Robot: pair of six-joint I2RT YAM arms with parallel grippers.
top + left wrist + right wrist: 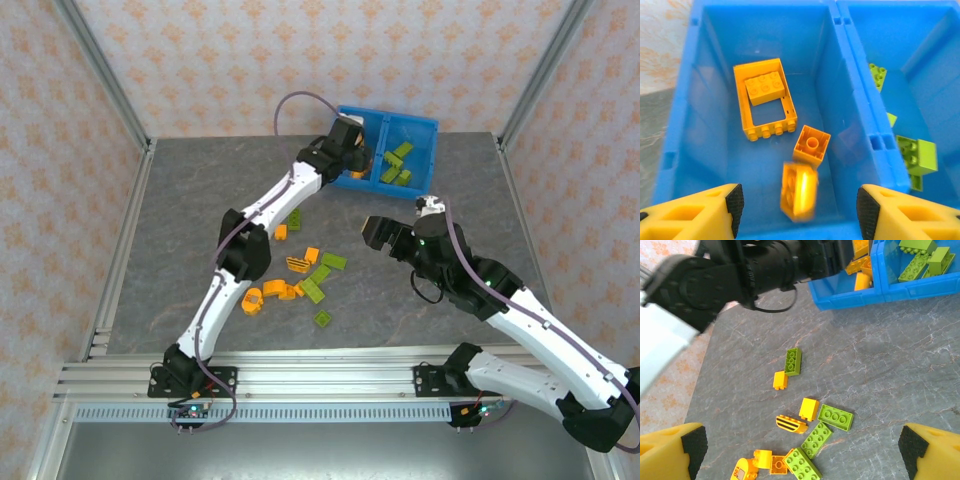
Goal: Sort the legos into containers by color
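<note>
The blue bin point(431, 127) stands at the back of the table. My left gripper point(356, 156) hovers open over its left compartment point(715, 150). A blurred orange brick point(799, 191) is in the gap between the fingers, touching neither. Below lie an orange window frame point(743, 107), an orange brick point(765, 87) inside it, and an upturned square orange brick point(811, 145). Lime green pieces point(918, 157) lie in the right compartment. My right gripper point(802, 447) is open above the loose legos on the table, among them a green plate point(835, 417) and a striped orange piece point(791, 424).
The left arm point(265, 215) stretches diagonally over the table's left half towards the bin. The loose pile point(300, 278) lies mid-table, with one green brick point(323, 318) nearer the front. Patterned walls enclose the table; an aluminium rail point(300, 375) runs along the near edge.
</note>
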